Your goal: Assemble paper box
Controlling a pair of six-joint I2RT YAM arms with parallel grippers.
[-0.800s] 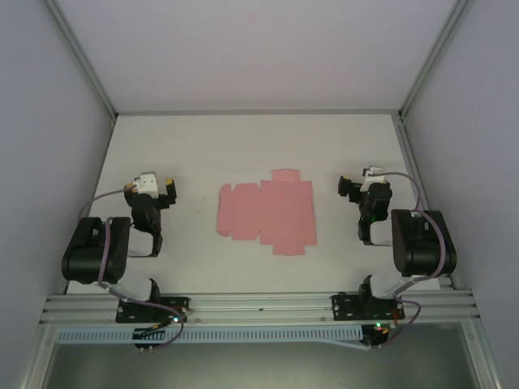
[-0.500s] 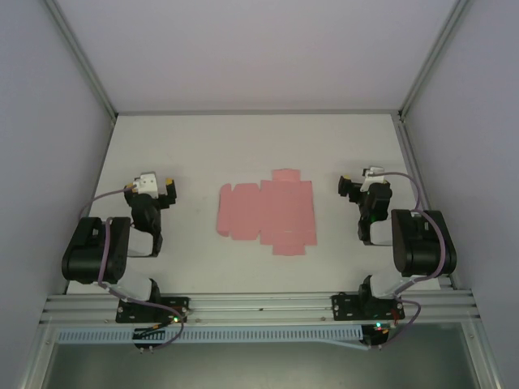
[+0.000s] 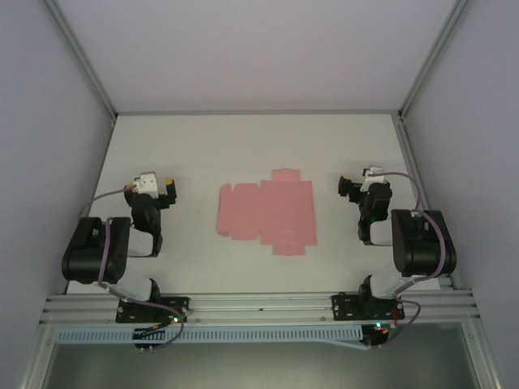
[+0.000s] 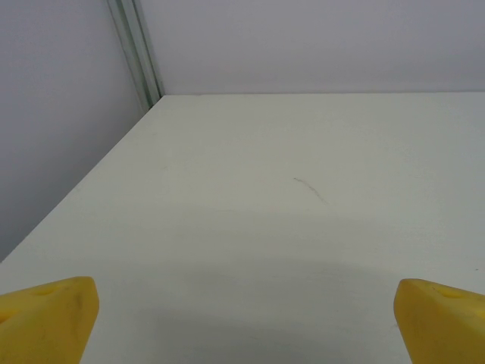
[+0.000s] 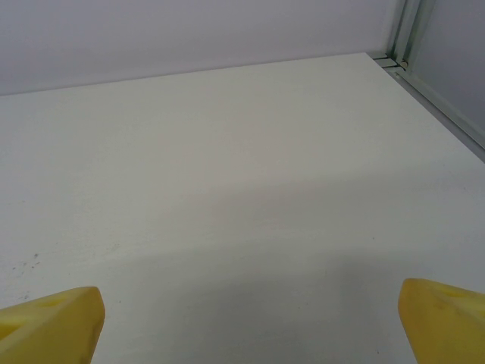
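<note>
The paper box (image 3: 266, 212) is a flat pink die-cut sheet with flaps, lying on the white table (image 3: 259, 146) midway between the two arms. To its left, my left gripper (image 3: 159, 181) rests apart from it, open, with nothing between its yellow fingertips (image 4: 47, 317). On the sheet's right side my right gripper (image 3: 354, 183) also stands clear of it and open, its yellow fingertips (image 5: 443, 318) spread wide over bare table. Neither gripper touches the sheet.
White walls and metal frame posts (image 3: 81, 61) enclose the table on three sides. A corner post (image 4: 136, 49) stands ahead of the left gripper, another post (image 5: 402, 34) ahead of the right. An aluminium rail (image 3: 259, 306) runs along the near edge.
</note>
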